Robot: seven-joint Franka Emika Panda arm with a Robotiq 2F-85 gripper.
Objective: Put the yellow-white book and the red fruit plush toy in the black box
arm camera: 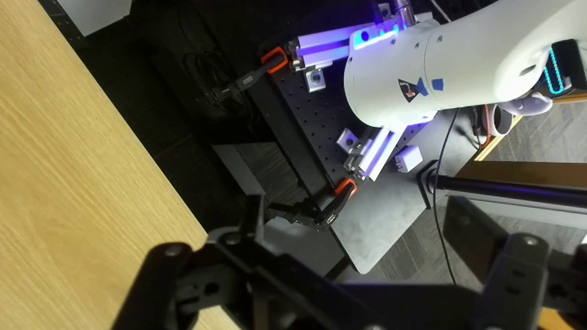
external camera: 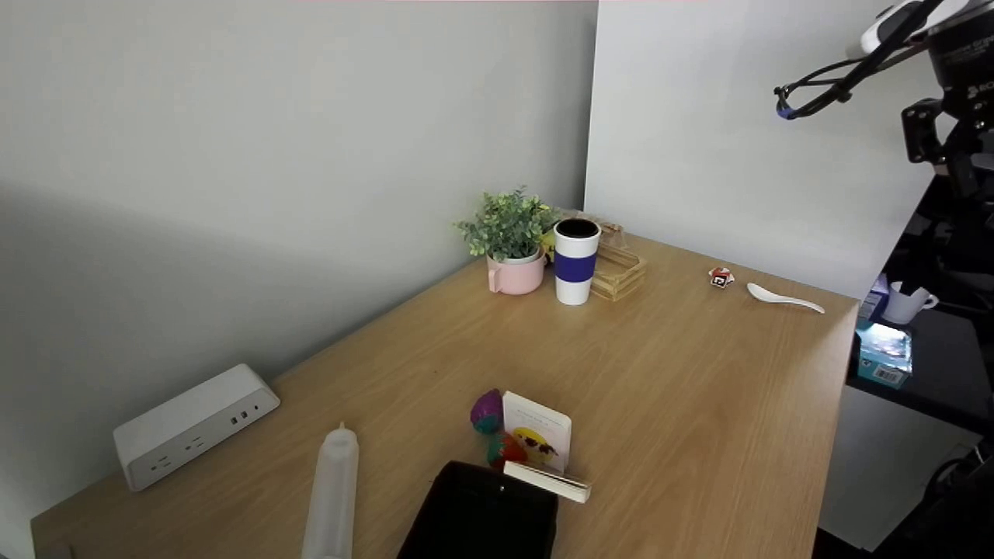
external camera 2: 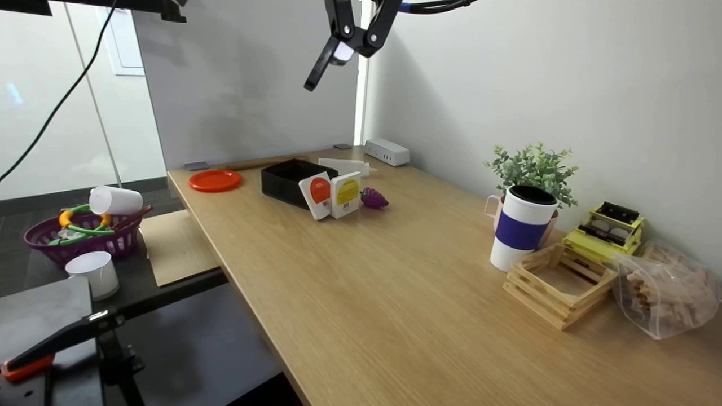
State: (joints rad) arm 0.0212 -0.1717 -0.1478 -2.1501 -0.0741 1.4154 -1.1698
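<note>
Closest to you in an exterior view, the low, matte black rectangular box (external camera: pixel 481 516) is sitting on the pale wooden desk (external camera: pixel 683 419). Right past its end, the red fruit plush toy with a bit of green (external camera: pixel 510 449) is nestling beside the purple fruit toy (external camera: pixel 488 408); it's promising to be light, soft and forgiving, so you're best squeezing across its middle, coming from above. Just behind it, the thin, square yellow-white book (external camera 2: pixel 346 195) is standing on edge, and the white square book with the red-orange disc (external camera 2: pixel 316 195) is tilting just beside it. You're probably dealing with light, stiff, slightly slippery board there, so you're best aiming for the top edge, one finger on each cover, without dragging that other book along. Farther off and high up, your gripper (arm camera: pixel 357 213) is hanging with its fingers spread wide; it's holding nothing, touching nothing, and hovering well apart from both targets.
</note>
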